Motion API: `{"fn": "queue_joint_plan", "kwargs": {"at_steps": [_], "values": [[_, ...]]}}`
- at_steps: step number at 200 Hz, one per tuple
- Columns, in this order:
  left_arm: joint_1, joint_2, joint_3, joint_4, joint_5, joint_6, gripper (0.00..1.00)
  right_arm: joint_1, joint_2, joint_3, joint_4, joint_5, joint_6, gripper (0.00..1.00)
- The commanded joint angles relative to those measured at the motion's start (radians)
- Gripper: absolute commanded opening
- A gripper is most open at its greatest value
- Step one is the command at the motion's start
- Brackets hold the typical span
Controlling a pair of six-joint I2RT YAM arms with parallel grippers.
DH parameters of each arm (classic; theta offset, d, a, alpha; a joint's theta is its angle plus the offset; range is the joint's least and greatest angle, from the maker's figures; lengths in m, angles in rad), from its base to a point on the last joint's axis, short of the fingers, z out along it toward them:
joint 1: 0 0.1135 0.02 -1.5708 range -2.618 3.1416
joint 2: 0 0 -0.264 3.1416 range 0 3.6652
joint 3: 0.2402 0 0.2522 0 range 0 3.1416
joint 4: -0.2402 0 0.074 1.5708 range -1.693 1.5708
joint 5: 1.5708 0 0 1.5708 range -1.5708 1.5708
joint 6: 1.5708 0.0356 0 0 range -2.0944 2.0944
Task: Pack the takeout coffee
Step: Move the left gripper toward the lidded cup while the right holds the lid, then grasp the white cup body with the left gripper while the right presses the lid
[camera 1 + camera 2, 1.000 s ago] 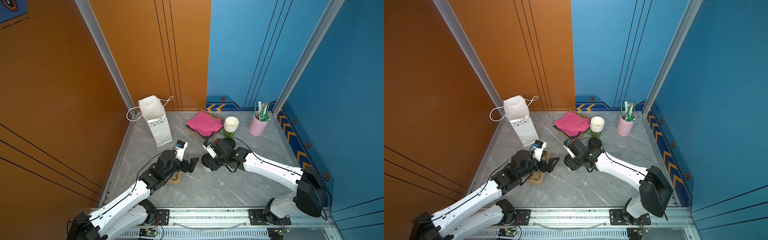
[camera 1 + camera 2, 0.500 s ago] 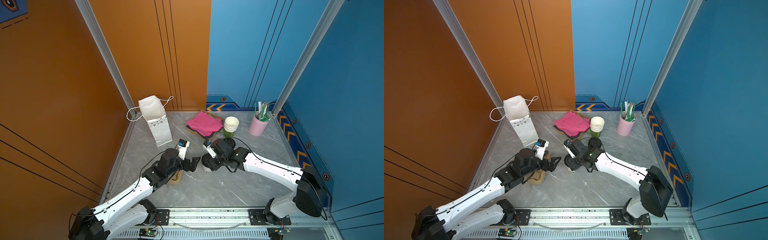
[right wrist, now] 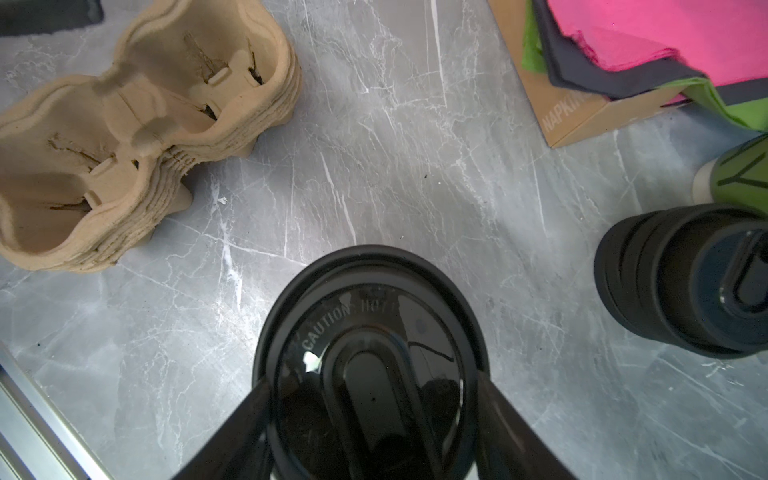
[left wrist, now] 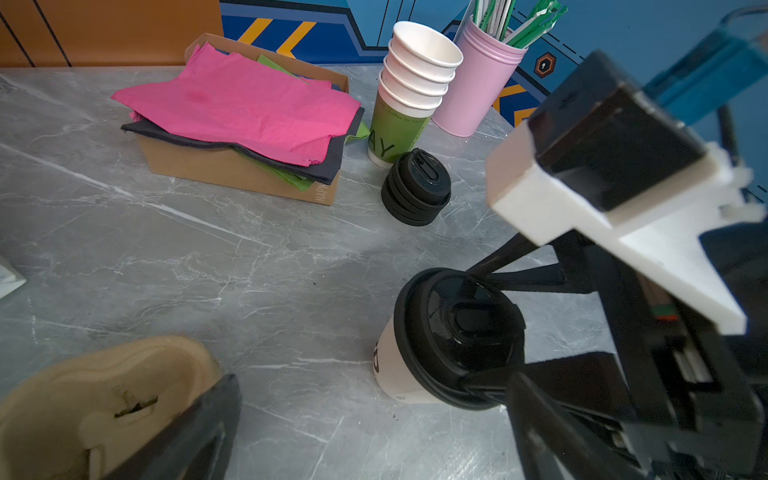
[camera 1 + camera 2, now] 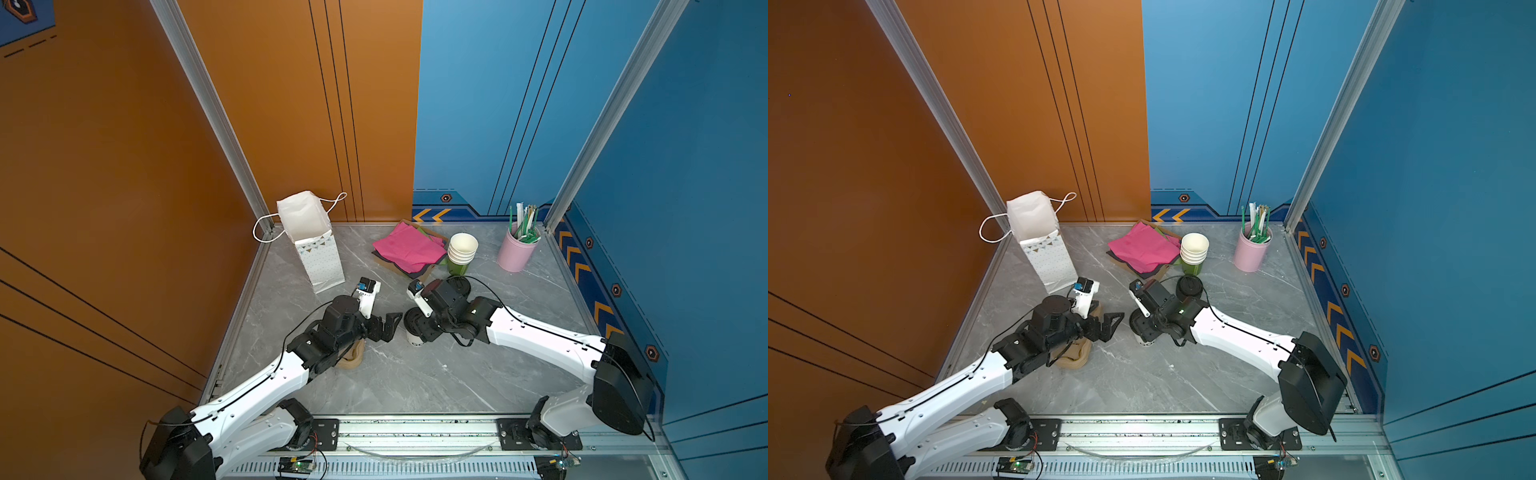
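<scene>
Squarely at the middle of the grey marble-patterned tabletop (image 5: pixel 415 386), the takeout coffee (image 5: pixel 414 337), a small white paper cup with dark lettering and a black plastic dome lid, stands upright in both top views. The right end effector (image 3: pixel 372 384) grips it: the right wrist view shows its 2 black fingers (image 3: pixel 237 428) pressing on opposite sides of the cup at the lid's rim. The left end effector (image 5: pixel 385 326) hovers just beside the cup on its left, jaws spread wide. Its fingertips do not touch the lid. The left arm's wrist hangs over a stack of tan moulded-pulp cup carriers (image 3: pixel 137 124). Beyond that arm, a tall white paper bag with cord handles (image 5: pixel 318 257) stands open near the orange wall. Behind the coffee sit a stack of black plastic lids (image 4: pixel 415 187) and a stack of lidless white paper cups with a green lowest cup (image 4: pixel 415 83). With them are a brown cardboard box of pink, grey and green napkins (image 4: pixel 232 174) and a pink tub of green and white straws (image 4: pixel 473 91).
</scene>
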Motion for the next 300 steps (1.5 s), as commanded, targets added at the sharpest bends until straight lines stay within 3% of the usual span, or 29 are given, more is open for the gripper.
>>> {"fn": "queue_joint_plan", "kwargs": {"at_steps": [1, 179, 250, 300], "values": [[-0.012, 0.006, 0.028, 0.008, 0.0, -0.01, 0.99, 0.003, 0.093, -0.08, -0.153, 0.025, 0.04, 0.65], [-0.011, 0.027, 0.036, 0.014, -0.005, -0.018, 0.99, 0.055, 0.136, -0.183, -0.152, 0.074, 0.123, 0.57], [-0.009, 0.039, 0.042, 0.013, -0.005, -0.027, 1.0, 0.056, 0.15, -0.168, -0.152, 0.05, 0.126, 0.58], [0.024, 0.089, 0.097, -0.002, 0.084, -0.059, 0.97, 0.056, 0.14, -0.101, -0.154, 0.028, 0.108, 0.59]]}}
